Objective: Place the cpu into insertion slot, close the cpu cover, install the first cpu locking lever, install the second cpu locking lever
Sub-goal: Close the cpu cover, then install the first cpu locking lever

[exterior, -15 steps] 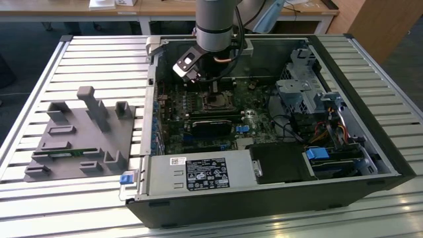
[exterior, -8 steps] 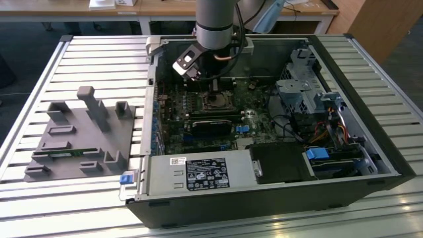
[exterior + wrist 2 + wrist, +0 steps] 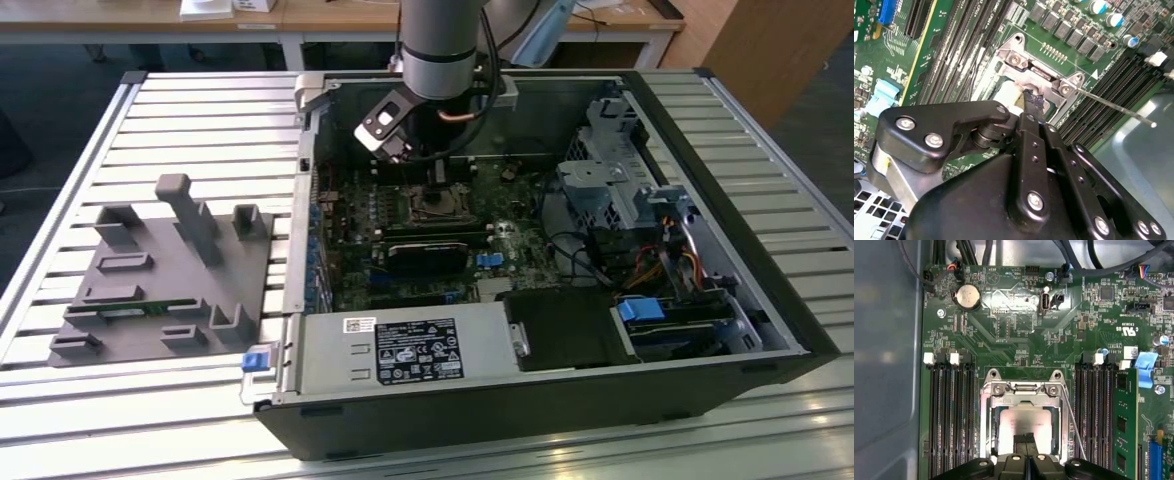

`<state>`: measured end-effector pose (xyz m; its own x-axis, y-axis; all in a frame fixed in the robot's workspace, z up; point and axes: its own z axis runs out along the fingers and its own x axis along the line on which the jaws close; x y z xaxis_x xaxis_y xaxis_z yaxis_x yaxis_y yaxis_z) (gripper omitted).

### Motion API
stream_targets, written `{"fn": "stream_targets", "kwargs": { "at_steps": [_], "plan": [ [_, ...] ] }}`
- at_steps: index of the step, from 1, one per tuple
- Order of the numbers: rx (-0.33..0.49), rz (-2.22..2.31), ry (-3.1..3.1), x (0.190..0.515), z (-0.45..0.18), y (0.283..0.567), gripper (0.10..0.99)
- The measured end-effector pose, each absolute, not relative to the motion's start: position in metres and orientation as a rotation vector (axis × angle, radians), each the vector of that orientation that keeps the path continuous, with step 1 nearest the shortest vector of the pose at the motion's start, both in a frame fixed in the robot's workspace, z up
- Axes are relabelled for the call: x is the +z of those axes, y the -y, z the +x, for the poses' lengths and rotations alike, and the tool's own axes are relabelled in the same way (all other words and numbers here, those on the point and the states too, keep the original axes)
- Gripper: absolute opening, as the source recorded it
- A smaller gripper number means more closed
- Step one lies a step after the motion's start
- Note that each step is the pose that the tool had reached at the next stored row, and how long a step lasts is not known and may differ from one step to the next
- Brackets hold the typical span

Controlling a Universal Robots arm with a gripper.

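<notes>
Evidently the cpu (image 3: pixel 1021 417) lies in the insertion slot (image 3: pixel 434 207) beneath the lowered cpu cover (image 3: pixel 1024 397), the gripper's (image 3: pixel 1026 439) jaws clenched empty over it. Best press squarely: the locking lever (image 3: pixel 1074 425) beside the slot stands unlatched.

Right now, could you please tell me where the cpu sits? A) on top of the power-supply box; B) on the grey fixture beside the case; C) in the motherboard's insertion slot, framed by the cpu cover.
C: in the first wrist view the cpu shows its pale face through the window of the cpu cover, right by the gripper.
</notes>
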<state>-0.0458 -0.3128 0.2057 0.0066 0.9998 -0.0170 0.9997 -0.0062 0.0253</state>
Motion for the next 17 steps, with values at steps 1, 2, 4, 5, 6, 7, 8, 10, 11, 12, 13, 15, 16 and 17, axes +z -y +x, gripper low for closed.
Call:
{"fn": "stream_targets", "kwargs": {
  "at_steps": [1,2,4,5,6,7,8,10,11,12,13,15,16,17],
  "plan": [
    [0.009,2.207,-2.193,0.2057,-0.0448,0.3127,0.106],
    [0.009,2.207,-2.193,0.2058,-0.0438,0.3127,0.106],
    [0.009,2.207,-2.193,0.2057,-0.0420,0.3128,0.106],
    [0.009,2.207,-2.193,0.2057,-0.0413,0.3128,0.106],
    [0.009,2.207,-2.193,0.2057,-0.0409,0.3128,0.106],
    [0.009,2.207,-2.193,0.2057,-0.0409,0.3128,0.106],
    [0.009,2.208,-2.193,0.2057,-0.0409,0.3127,0.106],
    [0.009,2.207,-2.193,0.2057,-0.0406,0.3128,0.106],
    [0.009,2.207,-2.193,0.2057,-0.0406,0.3128,0.106],
    [0.009,2.207,-2.193,0.2057,-0.0406,0.3127,0.106],
    [0.009,2.207,-2.193,0.2057,-0.0406,0.3128,0.106],
    [0.009,2.207,-2.193,0.2058,-0.0405,0.3127,0.106],
    [0.009,2.207,-2.193,0.2061,-0.0405,0.3127,0.106],
    [0.008,2.207,-2.193,0.2067,-0.0405,0.3128,0.106]
  ]
}}
